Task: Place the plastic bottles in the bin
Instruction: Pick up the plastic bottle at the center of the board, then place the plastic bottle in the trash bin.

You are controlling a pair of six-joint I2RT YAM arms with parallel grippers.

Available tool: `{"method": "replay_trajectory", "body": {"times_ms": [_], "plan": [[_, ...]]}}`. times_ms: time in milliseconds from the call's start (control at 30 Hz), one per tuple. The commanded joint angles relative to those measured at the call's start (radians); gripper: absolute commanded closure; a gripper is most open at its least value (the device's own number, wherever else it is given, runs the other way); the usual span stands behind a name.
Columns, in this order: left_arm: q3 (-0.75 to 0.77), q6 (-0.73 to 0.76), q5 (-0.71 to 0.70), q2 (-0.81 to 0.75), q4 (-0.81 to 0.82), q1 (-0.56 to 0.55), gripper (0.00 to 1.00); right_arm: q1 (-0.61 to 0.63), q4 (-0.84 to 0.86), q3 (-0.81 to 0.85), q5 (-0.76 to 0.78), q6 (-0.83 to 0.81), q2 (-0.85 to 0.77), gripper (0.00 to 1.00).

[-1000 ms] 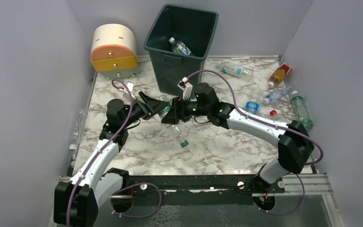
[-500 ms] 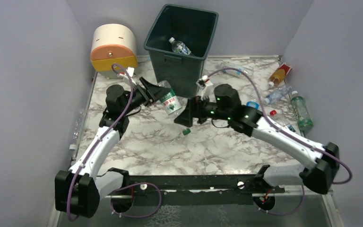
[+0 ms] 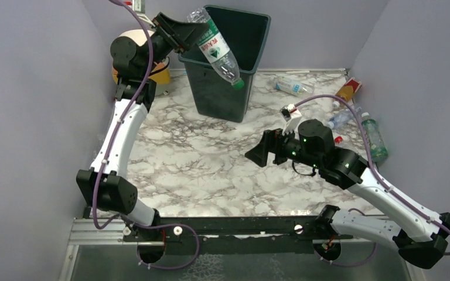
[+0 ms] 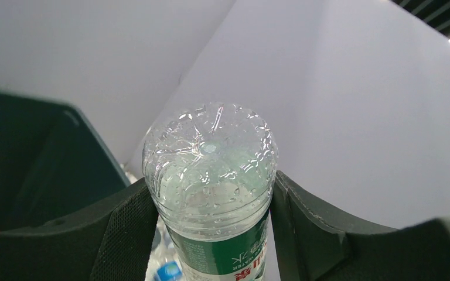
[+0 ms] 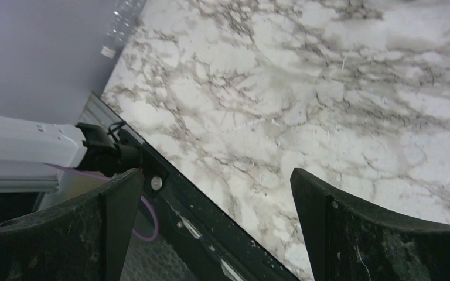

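Note:
My left gripper [image 3: 188, 30] is shut on a clear bottle with a green label [image 3: 214, 48]. It holds the bottle tilted, green cap down, high over the left rim of the dark green bin [image 3: 211, 96]. In the left wrist view the bottle's base [image 4: 211, 170] faces the camera between both pads [image 4: 126, 234], with the bin's wall [image 4: 29, 170] at left. My right gripper [image 3: 256, 157] is open and empty over the middle of the marble table; its wrist view [image 5: 211, 234] shows nothing between the fingers. Several more bottles lie at the back right: a clear one [image 3: 293, 86], an orange one [image 3: 345, 91] and a green one [image 3: 374, 137].
The cream, orange and yellow drawer unit [image 3: 164, 73] stands left of the bin, mostly behind my left arm. A clear bottle [image 3: 343, 117] and a red cap [image 3: 338, 139] lie near the right wall. The table's near edge rail [image 5: 211, 228] lies nearer than the right gripper.
My left arm has lifted the green-label bottle from above the table's middle up to the bin's rim. My right gripper has let go and drawn back to the right and nearer.

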Motion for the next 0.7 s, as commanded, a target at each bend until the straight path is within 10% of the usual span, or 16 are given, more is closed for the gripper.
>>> {"method": "replay_trajectory", "body": {"times_ms": [0, 667], "plan": [[0.128, -0.06, -0.065, 0.118, 0.12, 0.011, 0.34, 0.006, -0.042, -0.047, 0.03, 0.037, -0.02, 0.01], [0.269, 0.17, -0.308, 0.402, 0.308, 0.013, 0.27, 0.006, -0.039, -0.1, 0.002, 0.07, -0.047, 0.01]]}}
